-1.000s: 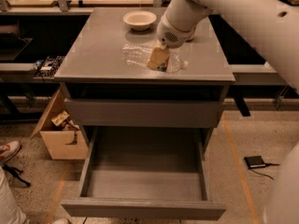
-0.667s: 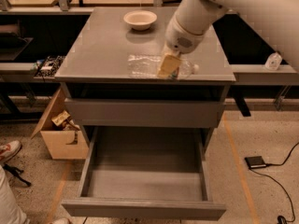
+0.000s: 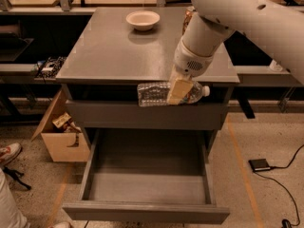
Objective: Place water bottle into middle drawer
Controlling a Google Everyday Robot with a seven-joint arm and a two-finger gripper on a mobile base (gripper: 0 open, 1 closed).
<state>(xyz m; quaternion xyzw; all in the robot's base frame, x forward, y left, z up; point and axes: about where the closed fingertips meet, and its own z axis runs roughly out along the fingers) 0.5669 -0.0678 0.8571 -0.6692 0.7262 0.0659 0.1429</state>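
The water bottle (image 3: 154, 93) is clear crinkled plastic with a white cap at its right end. It lies sideways in the air, just past the front edge of the grey tabletop (image 3: 118, 51). My gripper (image 3: 180, 90) is shut on the water bottle near its cap end, with one tan finger (image 3: 179, 91) across the front of it. The middle drawer (image 3: 147, 175) is pulled out wide below, a grey tray with low walls and nothing in it. The bottle hangs above the drawer's back part, in front of the closed upper drawer panel (image 3: 142, 114).
A white bowl (image 3: 143, 19) stands at the back of the tabletop. A patterned can (image 3: 187, 18) is partly hidden behind my arm. A cardboard box (image 3: 61, 132) sits on the floor left of the cabinet. A shoe (image 3: 8, 153) is at far left, a black pedal (image 3: 260, 164) at right.
My gripper has carried the bottle off the tabletop, forward and down over its front edge. The bottle now hangs in front of the upper drawer panel.
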